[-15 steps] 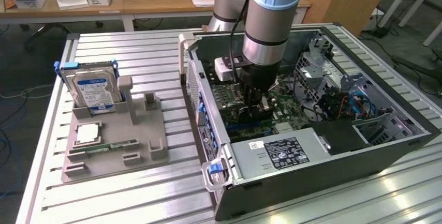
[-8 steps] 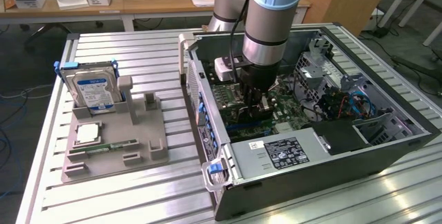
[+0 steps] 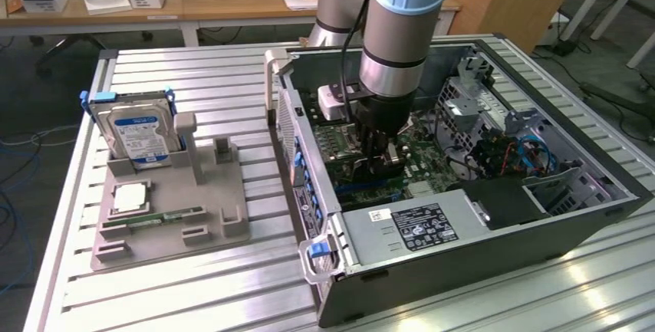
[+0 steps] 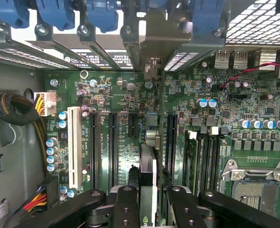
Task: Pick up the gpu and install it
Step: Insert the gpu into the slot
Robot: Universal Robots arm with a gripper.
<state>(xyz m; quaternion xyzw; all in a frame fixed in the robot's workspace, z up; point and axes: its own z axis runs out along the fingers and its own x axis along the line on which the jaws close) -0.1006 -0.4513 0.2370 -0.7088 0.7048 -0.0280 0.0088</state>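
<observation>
Clamped on the gpu (image 4: pixel 147 166), the jaws of the gripper (image 4: pixel 148 202) pinch the card's upper edge, so it stands edge-on over the green motherboard (image 4: pixel 130 102) inside the open computer case (image 3: pixel 430 259).

Going from the exterior view's left: a grey parts holder (image 3: pixel 164 209) sits on the slatted metal table (image 3: pixel 174 301), carrying an upright blue-labelled hard drive (image 3: pixel 141 136), a flat silver chip (image 3: pixel 131 196) and a narrow green memory stick (image 3: pixel 164 215). Bare table lies between the holder and the case wall.

Next comes the case, with the arm (image 3: pixel 399 33) reaching straight down into it. In the wrist view the card is flanked by long black expansion slots (image 4: pixel 113 147), with the memory slots and the processor socket (image 4: pixel 256 187) further along; its silver end bracket (image 4: pixel 151 57) sits tight among the rear slot dividers. A silver-grey power supply (image 3: pixel 419 228) borders the board toward the case's near end.
</observation>
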